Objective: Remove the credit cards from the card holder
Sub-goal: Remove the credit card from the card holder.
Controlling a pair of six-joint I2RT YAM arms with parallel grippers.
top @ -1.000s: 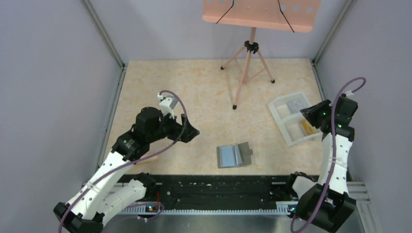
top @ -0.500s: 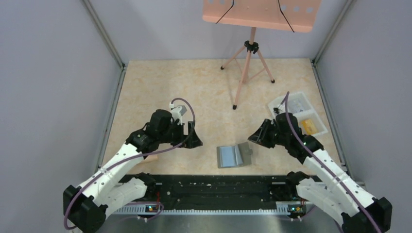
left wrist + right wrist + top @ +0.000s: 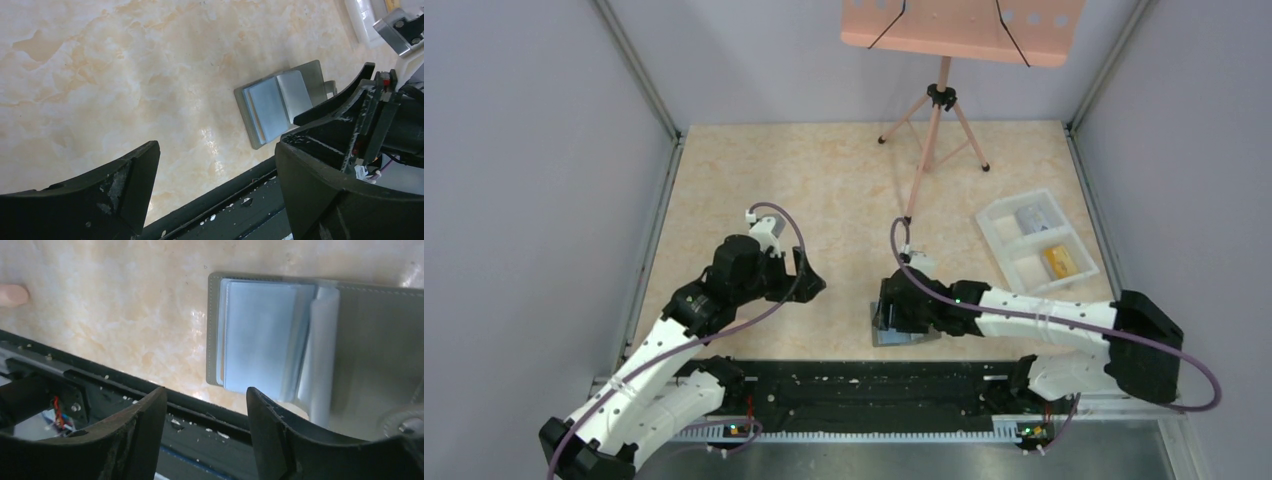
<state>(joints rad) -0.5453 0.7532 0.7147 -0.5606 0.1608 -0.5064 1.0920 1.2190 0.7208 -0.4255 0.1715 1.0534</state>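
Note:
The card holder [image 3: 260,335] lies open on the table near its front edge, dark grey outside with pale blue-grey pockets; I cannot tell whether a card sits inside. From above, the holder [image 3: 884,337] is mostly covered by my right gripper [image 3: 894,322]. That right gripper [image 3: 205,395] hovers open over the holder's near edge, with nothing between its fingers. My left gripper [image 3: 217,150] is open and empty, above the table to the left of the holder [image 3: 277,102]. A yellow credit card [image 3: 1059,260] and a grey one [image 3: 1031,218] lie in the white tray.
The white compartmented tray [image 3: 1007,240] stands at the right. A pink tripod stand [image 3: 934,130] rises at the back. The black rail [image 3: 874,385] runs along the table's front edge. A pale pink rounded object [image 3: 10,294] lies left of the holder near the rail.
My right arm has swung from the tray across to the card holder and its jaws have opened wider. The left gripper drifted towards the holder, then back a little.

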